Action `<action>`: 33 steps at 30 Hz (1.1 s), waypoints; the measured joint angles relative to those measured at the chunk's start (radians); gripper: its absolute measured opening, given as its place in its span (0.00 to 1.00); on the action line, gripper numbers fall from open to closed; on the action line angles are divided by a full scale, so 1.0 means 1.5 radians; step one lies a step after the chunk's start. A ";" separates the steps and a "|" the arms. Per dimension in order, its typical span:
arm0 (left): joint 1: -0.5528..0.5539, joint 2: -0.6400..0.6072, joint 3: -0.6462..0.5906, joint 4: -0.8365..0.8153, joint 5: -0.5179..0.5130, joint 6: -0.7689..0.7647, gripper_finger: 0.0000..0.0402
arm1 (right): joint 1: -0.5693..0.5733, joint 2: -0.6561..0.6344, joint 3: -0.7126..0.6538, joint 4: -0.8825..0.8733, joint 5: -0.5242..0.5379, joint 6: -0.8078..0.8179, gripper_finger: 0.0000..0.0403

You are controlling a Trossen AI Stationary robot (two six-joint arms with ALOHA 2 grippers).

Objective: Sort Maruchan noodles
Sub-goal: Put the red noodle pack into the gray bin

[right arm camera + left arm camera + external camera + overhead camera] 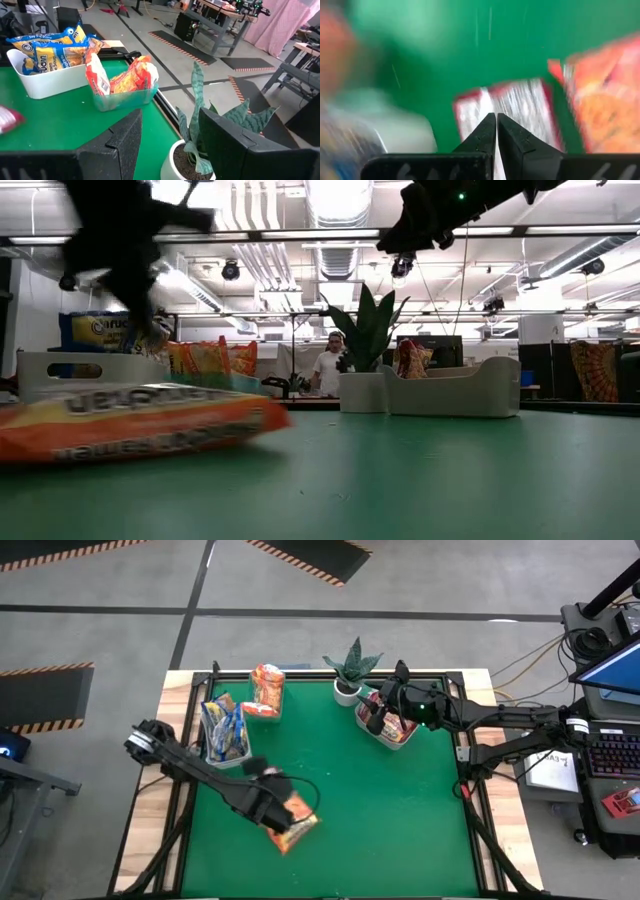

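Note:
An orange Maruchan noodle packet (298, 825) lies flat on the green mat near the front, also in the low view (130, 425). My left gripper (270, 808) hovers just above it, shut and empty. Its wrist view shows the shut fingers (496, 120) over a red-and-white packet (520, 107), with the orange packet (605, 100) beside it. My right gripper (385, 712) stands open and empty above the bin (400, 743) that holds red packets at the far right. Yellow-and-blue packets fill a white bin (50, 85), and orange ones a clear-teal bin (125, 100).
A potted plant (350, 670) stands at the far edge, between the teal bin (262, 715) and the right bin, close in front of my right gripper (170, 145). The white bin (207, 755) is at the far left. A person (328, 365) stands in the room beyond.

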 joint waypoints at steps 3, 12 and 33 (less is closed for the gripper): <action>0.011 -0.002 0.079 0.015 -0.113 0.153 0.00 | 0.000 0.000 0.000 -0.004 0.000 0.000 0.46; 0.035 -0.005 0.132 0.010 -0.002 0.288 0.00 | 0.000 0.000 0.000 -0.016 0.000 0.001 0.46; 0.045 -0.077 -0.164 0.249 0.130 0.310 0.00 | 0.000 0.019 0.000 -0.026 -0.349 0.151 0.46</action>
